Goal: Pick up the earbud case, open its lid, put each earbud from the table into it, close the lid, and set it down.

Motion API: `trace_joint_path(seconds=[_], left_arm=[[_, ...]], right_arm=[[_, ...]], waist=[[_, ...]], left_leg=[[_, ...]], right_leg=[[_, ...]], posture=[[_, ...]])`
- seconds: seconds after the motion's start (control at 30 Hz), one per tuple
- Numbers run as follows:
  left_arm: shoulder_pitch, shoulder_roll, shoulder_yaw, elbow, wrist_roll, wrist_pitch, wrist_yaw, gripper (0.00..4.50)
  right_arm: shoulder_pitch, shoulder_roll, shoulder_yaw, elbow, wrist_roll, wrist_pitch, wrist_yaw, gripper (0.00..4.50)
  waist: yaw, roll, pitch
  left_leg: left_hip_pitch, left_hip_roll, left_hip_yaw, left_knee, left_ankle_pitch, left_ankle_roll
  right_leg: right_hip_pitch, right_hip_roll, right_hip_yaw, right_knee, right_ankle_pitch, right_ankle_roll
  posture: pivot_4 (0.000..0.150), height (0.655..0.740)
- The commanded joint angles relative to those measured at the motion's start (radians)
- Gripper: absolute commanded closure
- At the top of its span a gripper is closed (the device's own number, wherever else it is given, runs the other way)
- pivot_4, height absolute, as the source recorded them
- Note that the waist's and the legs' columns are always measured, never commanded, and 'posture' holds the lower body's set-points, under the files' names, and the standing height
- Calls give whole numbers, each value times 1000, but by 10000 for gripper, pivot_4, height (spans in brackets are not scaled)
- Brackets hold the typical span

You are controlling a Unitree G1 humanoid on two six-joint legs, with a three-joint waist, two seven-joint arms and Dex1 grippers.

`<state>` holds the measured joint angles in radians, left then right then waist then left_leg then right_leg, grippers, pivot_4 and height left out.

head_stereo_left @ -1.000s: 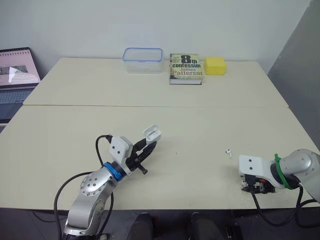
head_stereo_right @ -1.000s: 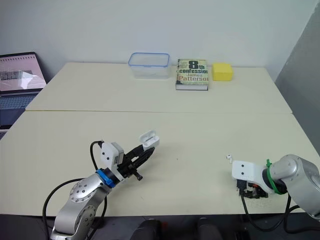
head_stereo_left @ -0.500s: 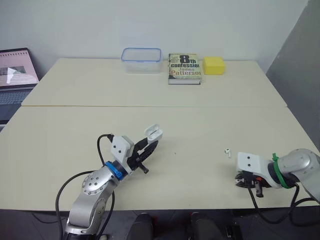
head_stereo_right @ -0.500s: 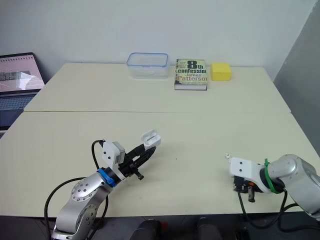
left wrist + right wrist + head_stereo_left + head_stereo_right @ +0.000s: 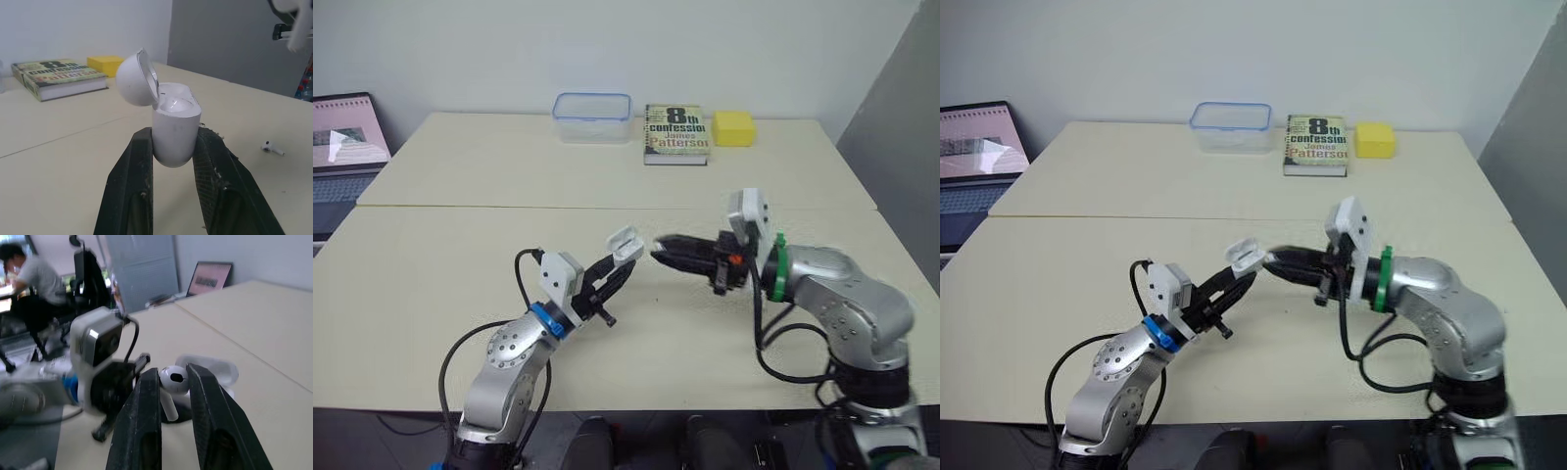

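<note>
The left gripper (image 5: 619, 266) had its two black fingers clamped on the lower body of the earbud case (image 5: 175, 122), one finger on each side, holding it clear of the table (image 5: 460, 245). The case stood roughly upright between the fingers, and its lid (image 5: 136, 78) was swung back on its hinge, leaving the top open. I couldn't tell for sure what was in the wells.

Pointing straight at it from the other side, the right gripper (image 5: 661, 249) had its fingers pinched on a white earbud (image 5: 172, 377), bulb up and stem hanging down between them. Its tip was just beside the open case, the two grippers nearly meeting nose to nose above the table.

Off to the side of the left gripper, a second earbud (image 5: 271, 147) lay on the tabletop, apart from both grippers.

Well beyond the pair, along the far edge of the table, sat a clear container (image 5: 592, 117), a book (image 5: 676, 133) just beside it and a yellow block (image 5: 733, 127) after that. An open laptop (image 5: 347, 147) stood off past the left arm's side. A person (image 5: 29, 276) sat at a desk in the background.
</note>
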<state>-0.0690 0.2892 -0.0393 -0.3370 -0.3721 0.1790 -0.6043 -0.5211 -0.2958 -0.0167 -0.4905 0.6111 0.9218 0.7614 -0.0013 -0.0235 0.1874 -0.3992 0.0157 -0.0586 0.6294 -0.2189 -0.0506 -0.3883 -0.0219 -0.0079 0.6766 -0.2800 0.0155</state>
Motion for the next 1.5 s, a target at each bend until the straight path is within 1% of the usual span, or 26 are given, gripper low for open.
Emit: trace_joint_path(seconds=[0.03, 0.17, 0.4, 0.6, 1.03, 1.23, 1.3, 1.33, 1.43, 1.47, 1.5], left_arm=[[-23, -13, -12, -6, 1, -33, -3, 37283], [-32, -19, -19, -1, 2, -41, -1, 37283], [-40, -25, -25, 2, 3, -45, 0, 37283], [-46, -27, -27, 1, 2, -46, 1, 37283], [-48, -27, -25, 5, 1, -51, 4, 37283], [-47, -28, -25, 3, 2, -52, 4, 37283], [-47, -28, -25, 3, 2, -52, 4, 37283], [-47, -28, -26, 3, 2, -52, 4, 37283], [-48, -27, -26, 4, 3, -51, 4, 37283], [-49, -28, -27, 5, 4, -51, 4, 37283], [-51, -28, -27, 7, 4, -51, 5, 37283]], right_arm=[[7, 62, 15, 2, 12, -63, -69, 40811], [42, 124, 73, 24, -43, -161, -126, 40811], [63, 180, 142, 74, -119, -292, -190, 40811], [86, 178, 180, 115, -155, -358, -192, 40811], [135, 168, 231, 148, -201, -430, -195, 40811], [149, 173, 235, 144, -190, -436, -191, 40811], [147, 158, 244, 137, -204, -449, -180, 33448], [147, 151, 248, 132, -210, -454, -178, 30965], [143, 127, 255, 112, -222, -465, -175, 19775], [143, 118, 249, 99, -220, -461, -175, 16650], [145, 108, 239, 82, -211, -451, -174, 16320]], waist=[[0, 0, 0], [-2, 0, 0], [-4, 0, 0], [-4, 0, 0], [-4, 0, 0], [-4, 0, 0], [-4, 0, 0], [-4, 0, 0], [-4, 0, 0], [-4, 0, 0], [-4, 0, 0]], left_leg=[[0, 0, 0, 0, 0, 0], [0, 0, 0, 0, 0, 0], [1, 1, 0, 0, 0, 0], [1, 1, 0, 0, 0, 0], [1, 1, 0, -1, 0, 0], [1, 1, 0, -1, 0, 0], [1, 1, 0, -1, 0, 0], [1, 1, 0, -1, 0, 0], [1, 1, 0, -1, 0, 0], [1, 1, 0, -1, 0, 0], [1, 1, 0, -1, 0, 0]], right_leg=[[0, 0, 0, 0, 0, -1], [0, 0, 0, 0, 0, -1], [-1, 0, 0, 2, 0, 0], [-1, 0, 1, 1, 0, 0], [-1, 1, 0, 1, 0, 0], [-1, 1, 0, 1, 0, 0], [-1, 1, 0, 1, 0, 0], [-1, 1, 0, 1, 0, 0], [-1, 1, 0, 1, 0, 0], [-1, 1, 0, 1, 0, 0], [-1, 1, 0, 1, 0, 0]], posture=[[1500, 7400], [1500, 7400], [1500, 7400], [1500, 7400], [1500, 7400], [1500, 7400], [1500, 7400], [1500, 7400], [1500, 7400], [1500, 7400], [1500, 7400]])
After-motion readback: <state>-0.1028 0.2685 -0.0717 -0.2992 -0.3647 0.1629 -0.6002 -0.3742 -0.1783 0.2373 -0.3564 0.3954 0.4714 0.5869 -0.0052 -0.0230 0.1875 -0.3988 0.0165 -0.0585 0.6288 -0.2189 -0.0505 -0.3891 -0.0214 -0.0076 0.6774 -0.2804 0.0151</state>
